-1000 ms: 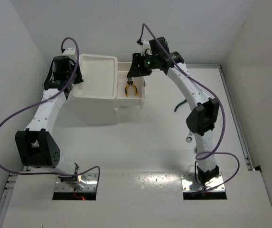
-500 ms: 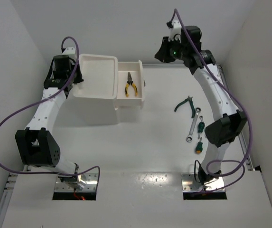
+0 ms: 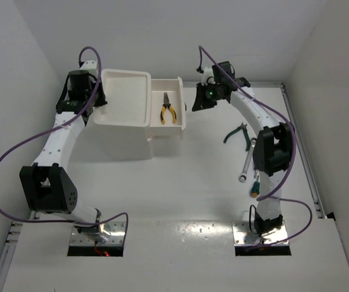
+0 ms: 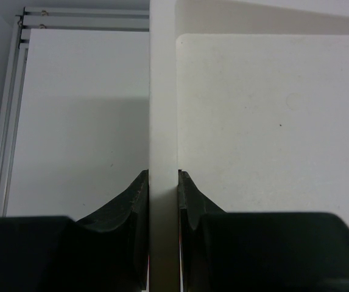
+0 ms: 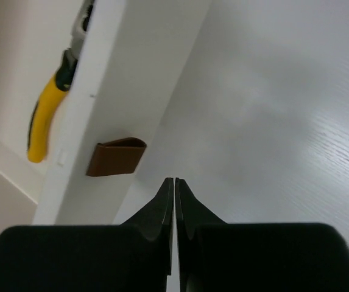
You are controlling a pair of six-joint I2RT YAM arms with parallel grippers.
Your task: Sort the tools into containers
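The white cabinet [image 3: 122, 131] stands at the back left, its tray top [image 3: 125, 97] bare. Its upper drawer [image 3: 177, 97] is pulled out to the right and holds the yellow-and-black pliers [image 3: 167, 109], also in the right wrist view [image 5: 49, 109]. My left gripper [image 3: 98, 100] is shut on the tray's left rim [image 4: 163, 121]. My right gripper [image 3: 196, 104] is shut and empty, just right of the drawer front, near its dark red handle [image 5: 116, 156]. Green-handled pliers [image 3: 237, 133], a silver wrench [image 3: 246, 164] and a green-handled screwdriver [image 3: 256, 185] lie on the table at right.
White walls close in on the left, back and right. A metal rail [image 3: 302, 152] runs along the table's right edge. The right arm's forearm [image 3: 271, 149] hangs over the tools at right, hiding part of them.
My right gripper rose out of the drawer and swung up and right, leaving the yellow pliers inside, then came back down to beside the drawer front. The left arm has not moved.
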